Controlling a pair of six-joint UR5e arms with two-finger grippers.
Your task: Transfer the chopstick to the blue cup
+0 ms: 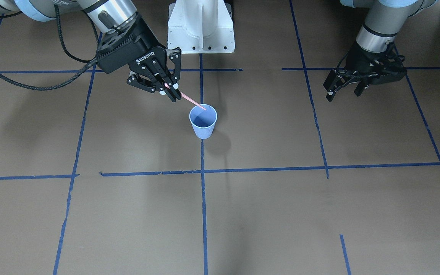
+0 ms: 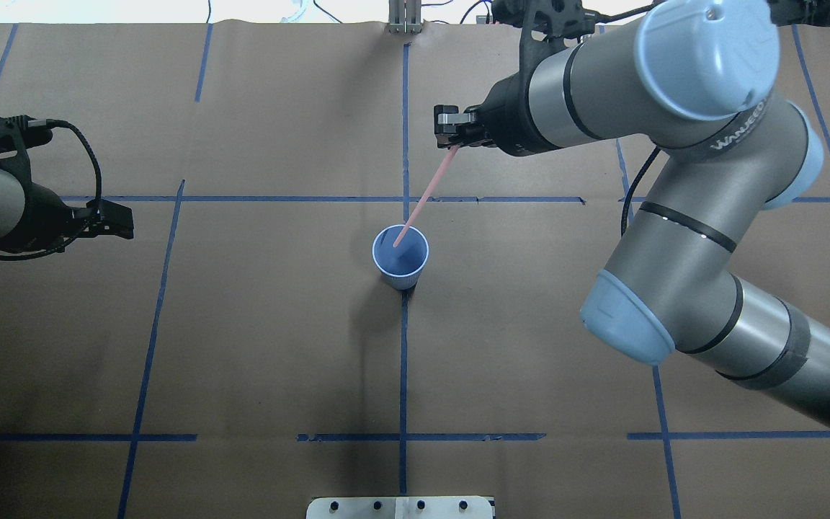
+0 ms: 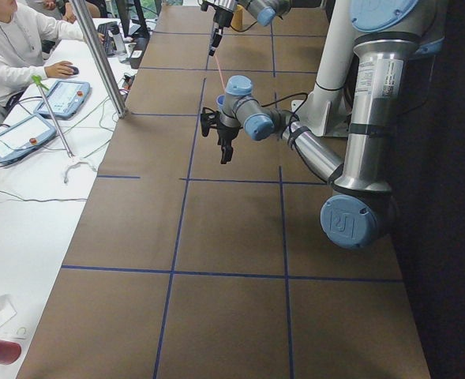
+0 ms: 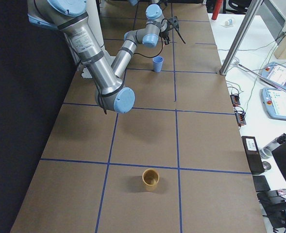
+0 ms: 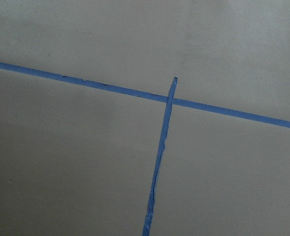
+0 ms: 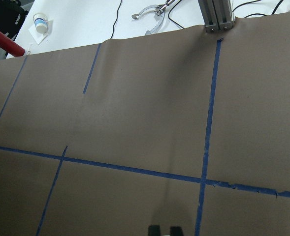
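The light blue ribbed cup point(image 1: 203, 123) stands upright at the table's middle, also in the overhead view point(image 2: 400, 258) and the exterior right view point(image 4: 157, 64). My right gripper point(image 1: 169, 93) is shut on the upper end of one pink chopstick point(image 1: 191, 101) and hangs above and beside the cup. The stick slants down from the gripper point(image 2: 451, 140), and the chopstick's point(image 2: 426, 191) lower tip lies within the cup's mouth in both views. My left gripper point(image 1: 343, 92) is open and empty, well away from the cup, well above the table point(image 2: 109, 220).
The robot's white base point(image 1: 201, 26) stands behind the cup. An orange cup point(image 4: 150, 179) stands far off at the robot's right end of the table. Blue tape lines cross the brown table. A seated operator point(image 3: 11, 47) is at a side desk.
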